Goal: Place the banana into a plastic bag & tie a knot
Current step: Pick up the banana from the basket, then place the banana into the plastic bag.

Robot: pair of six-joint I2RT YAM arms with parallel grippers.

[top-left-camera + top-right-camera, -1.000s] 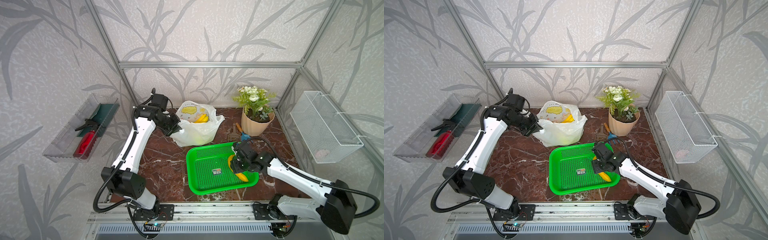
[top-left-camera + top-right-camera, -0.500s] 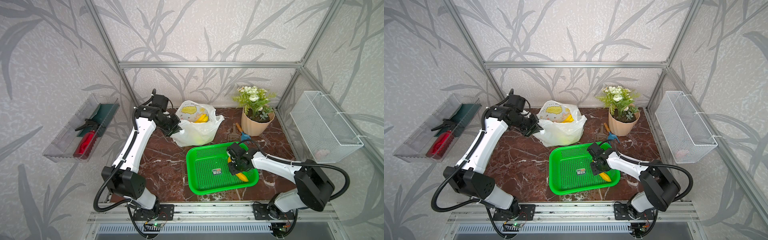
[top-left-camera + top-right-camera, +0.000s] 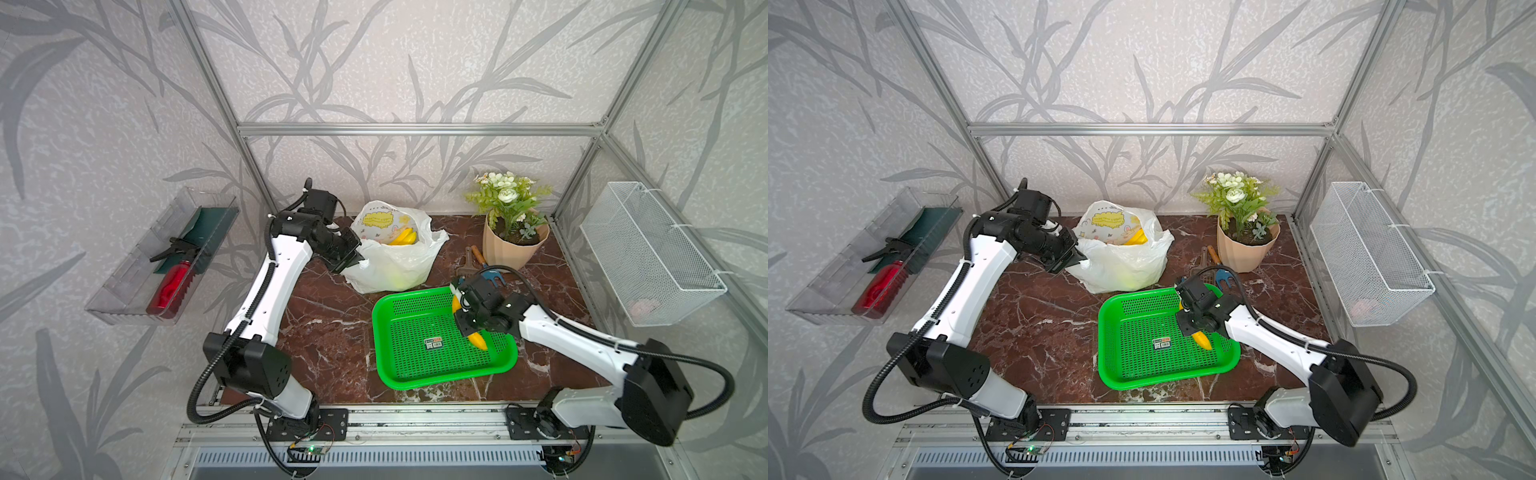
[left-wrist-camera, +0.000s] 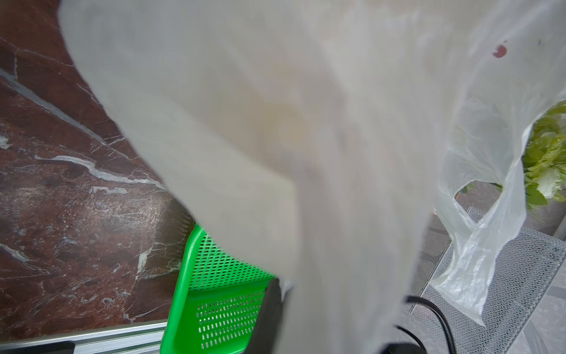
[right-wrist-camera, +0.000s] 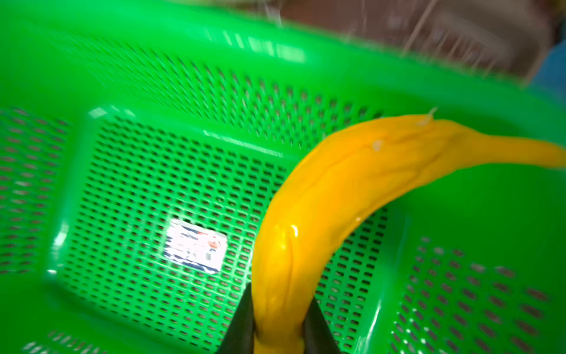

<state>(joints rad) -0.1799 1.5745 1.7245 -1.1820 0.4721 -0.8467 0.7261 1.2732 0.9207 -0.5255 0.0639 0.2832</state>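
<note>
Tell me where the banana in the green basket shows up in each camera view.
Top view: banana at the right of the green basket.
Top view: banana, same spot.
Right wrist: banana centre, clamped by right gripper.
Left wrist: absent; plastic bag fills it.
Shared landmark: green basket.

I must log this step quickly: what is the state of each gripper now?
Left gripper: closed on the plastic bag.
Right gripper: closed on the banana.

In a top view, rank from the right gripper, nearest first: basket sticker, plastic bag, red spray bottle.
1. The sticker, on the green basket floor, beside the right gripper holding the banana.
2. The plastic bag, behind the basket, leftward.
3. The red spray bottle, in the left-wall tray.
</note>
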